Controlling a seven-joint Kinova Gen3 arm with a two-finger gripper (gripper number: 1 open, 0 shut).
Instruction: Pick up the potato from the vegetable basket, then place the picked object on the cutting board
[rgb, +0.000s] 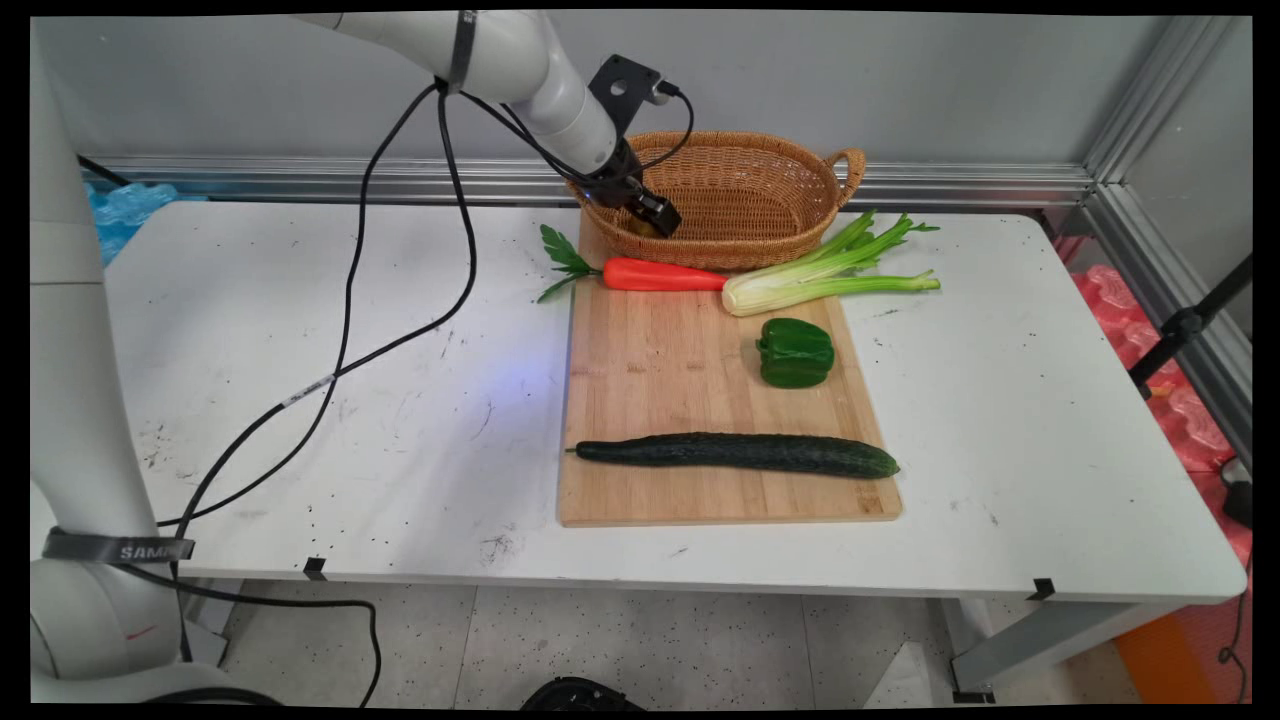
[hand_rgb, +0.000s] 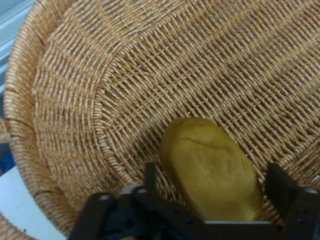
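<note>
My gripper (rgb: 655, 215) is lowered into the left end of a woven wicker basket (rgb: 790, 170) at the back of the table. In the hand view a yellow-brown potato (hand_rgb: 210, 170) lies on the basket's weave (hand_rgb: 150, 75) between my two fingers. The left finger (hand_rgb: 151, 175) and the right finger (hand_rgb: 277, 182) stand on either side of it with a thin gap showing, so the gripper is open around the potato. In the main view only a sliver of the potato (rgb: 640, 229) shows under the hand.
In front of the basket lies a wooden cutting board (rgb: 650, 380). It carries a carrot (rgb: 660, 275), a celery stalk (rgb: 820, 280), a green bell pepper (rgb: 795, 352) and a long cucumber (rgb: 740, 453). Black cables (rgb: 350, 330) hang over the table's left half.
</note>
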